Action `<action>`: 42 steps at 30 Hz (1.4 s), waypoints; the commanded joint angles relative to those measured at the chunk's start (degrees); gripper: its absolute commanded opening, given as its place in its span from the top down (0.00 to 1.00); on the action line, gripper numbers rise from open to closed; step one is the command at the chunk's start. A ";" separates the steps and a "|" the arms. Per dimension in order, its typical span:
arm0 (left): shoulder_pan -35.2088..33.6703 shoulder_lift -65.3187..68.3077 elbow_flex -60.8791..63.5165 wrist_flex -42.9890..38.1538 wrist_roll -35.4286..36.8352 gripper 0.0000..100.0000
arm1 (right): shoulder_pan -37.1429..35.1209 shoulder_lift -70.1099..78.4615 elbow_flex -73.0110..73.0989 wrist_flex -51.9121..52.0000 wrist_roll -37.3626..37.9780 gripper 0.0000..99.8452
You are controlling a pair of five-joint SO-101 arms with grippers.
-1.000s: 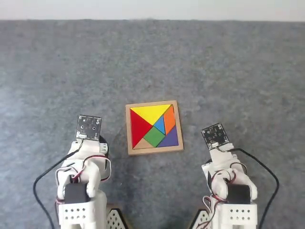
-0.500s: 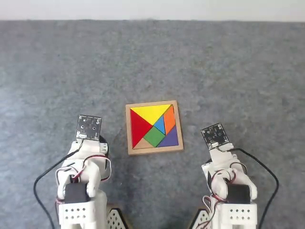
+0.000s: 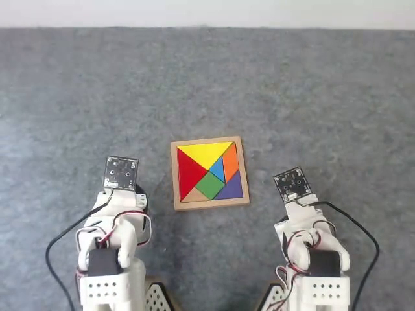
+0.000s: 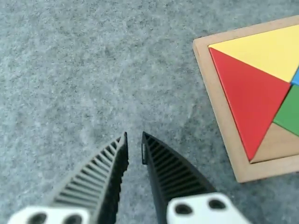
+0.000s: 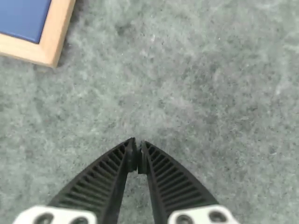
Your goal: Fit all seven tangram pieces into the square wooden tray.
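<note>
1. Nearest to us, the left arm (image 3: pixel 110 259) and the right arm (image 3: pixel 311 256) stand side by side at the near edge of the grey carpet (image 3: pixel 311 91). Each has a dark cable looping off its outer side.
2. The left gripper (image 4: pixel 134 136) is over bare carpet and holds nothing. Its ribbed black fingers (image 4: pixel 166 170) are all but pressed together, with a thin sliver of carpet showing between the tips.
3. The right gripper (image 5: pixel 138 141) is also over bare carpet. Its tips are pressed together and pinch nothing.
4. Just beyond and between the two arms, the square wooden tray (image 3: pixel 174 175) lies flat on the carpet. One of its corners is near the left gripper and apart from it. Another corner (image 5: pixel 51 37) is well apart from the right gripper.
5. Inside the tray, the red triangle (image 3: pixel 188 173) lies along the left arm's side and the yellow triangle (image 3: pixel 205 154) along the far side.
6. The orange piece (image 3: pixel 231 162) runs along the right arm's side, and the small blue triangle (image 3: pixel 218 170) sits in the middle.
7. The green square (image 3: pixel 209 186) and the violet triangle (image 3: pixel 230 189) sit toward the near side.
8. A wood-coloured triangle (image 3: pixel 192 194) fills the near corner beside the red one. We cannot tell whether it is a piece or bare tray floor.
9. Farthest off, the carpet ends at a pale strip (image 3: pixel 207 13).
</note>
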 commanded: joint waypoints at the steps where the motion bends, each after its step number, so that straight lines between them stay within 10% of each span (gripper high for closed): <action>1: -0.53 -0.62 -0.48 0.35 0.00 0.94 | 0.40 -1.19 1.05 0.40 0.70 0.99; 42: -0.44 -0.70 -0.48 1.49 0.00 0.94 | 0.40 -1.19 1.05 0.40 0.70 0.99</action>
